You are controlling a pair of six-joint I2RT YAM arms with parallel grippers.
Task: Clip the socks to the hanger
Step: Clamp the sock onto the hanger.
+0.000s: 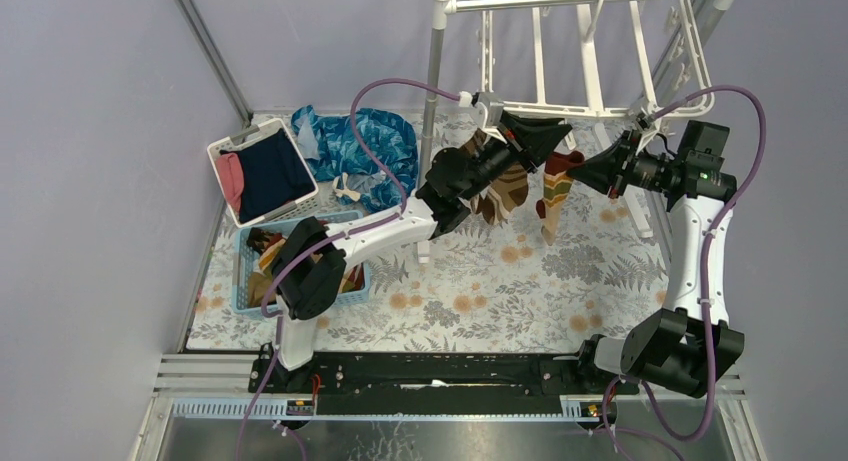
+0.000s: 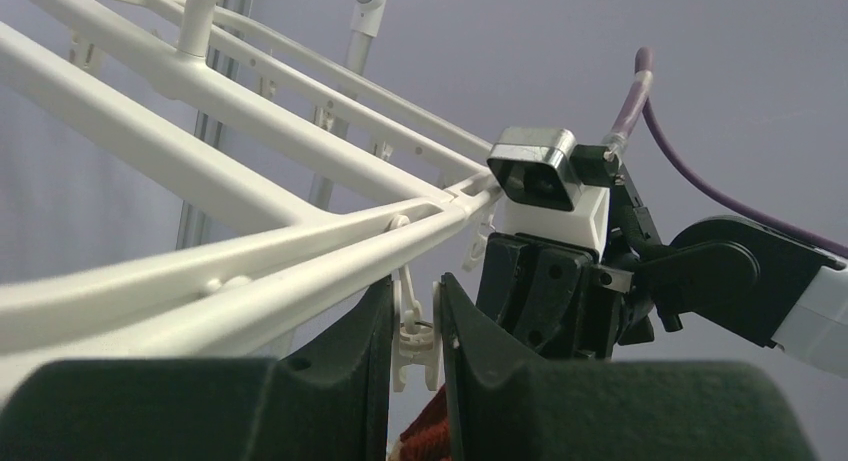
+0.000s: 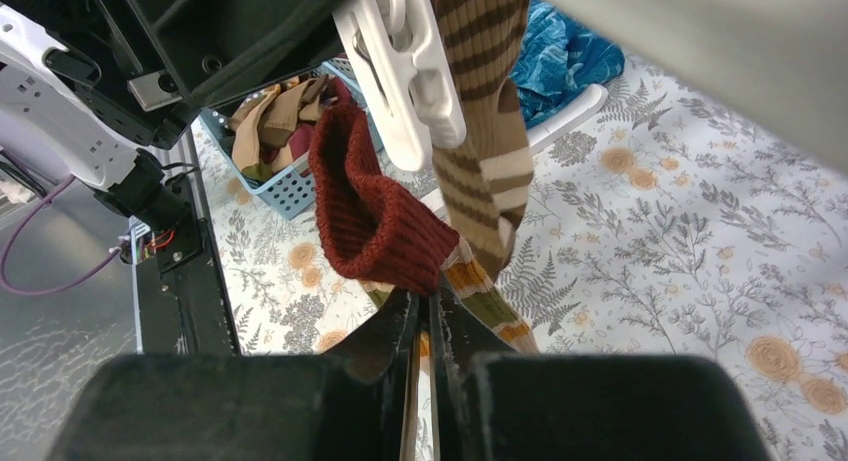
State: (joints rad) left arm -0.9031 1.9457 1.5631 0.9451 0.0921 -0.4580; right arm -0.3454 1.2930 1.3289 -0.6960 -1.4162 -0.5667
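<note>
Top external: L tool [image 2: 413, 306] gripping clip [image 2: 415, 343], arm stretched; R tool [image 3: 428, 306] pinches sock [image 3: 372, 216].

Hanger bars [image 2: 200, 91] overhead; striped sock [image 3: 490, 101] crowds the clip [image 3: 405, 71]

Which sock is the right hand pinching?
The red-cuffed sock, pinched at its cuff by the right hand; the brown-striped sock hangs beside it, ungripped.
</note>
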